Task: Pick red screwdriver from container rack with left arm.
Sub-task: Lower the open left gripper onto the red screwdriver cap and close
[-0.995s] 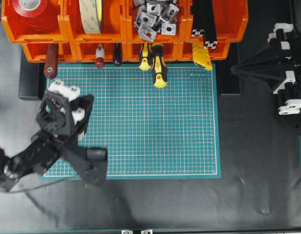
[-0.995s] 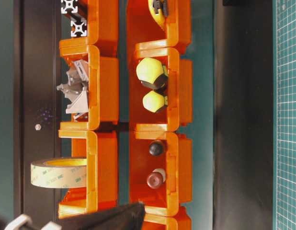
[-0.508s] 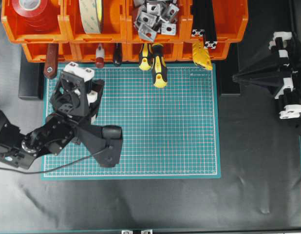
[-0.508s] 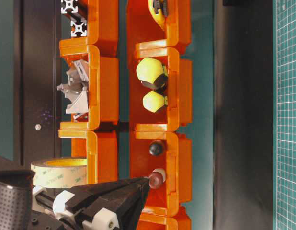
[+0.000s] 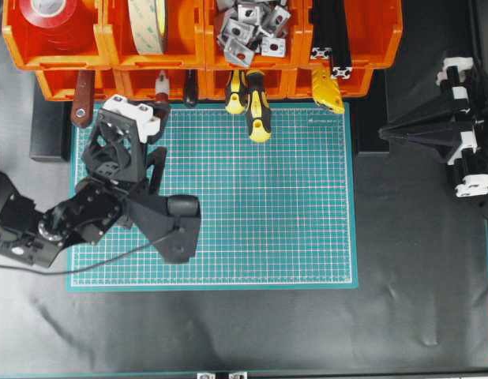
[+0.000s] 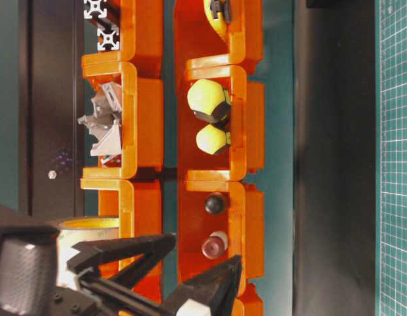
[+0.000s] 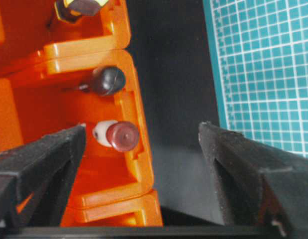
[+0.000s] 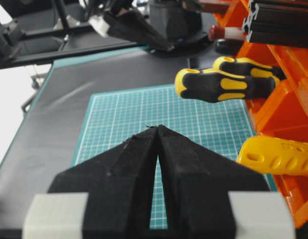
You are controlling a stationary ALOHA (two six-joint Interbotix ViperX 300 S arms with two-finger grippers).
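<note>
The left claw [image 7: 139, 144] is standing wide apart, empty, facing the container rack [image 7: 119, 30]. The red screwdriver [image 7: 117, 135] is sitting in a lower bin, its red end cap showing between the fingers, untouched, beside a black-handled tool [image 7: 105, 79]. The right claw [image 8: 158, 130] is resting with fingers pressed together over the black tabletop beside the green mat [image 8: 144, 114].

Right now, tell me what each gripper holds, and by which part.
Nothing. Left gripper is open, short of the red screwdriver; right gripper is shut and empty.
</note>
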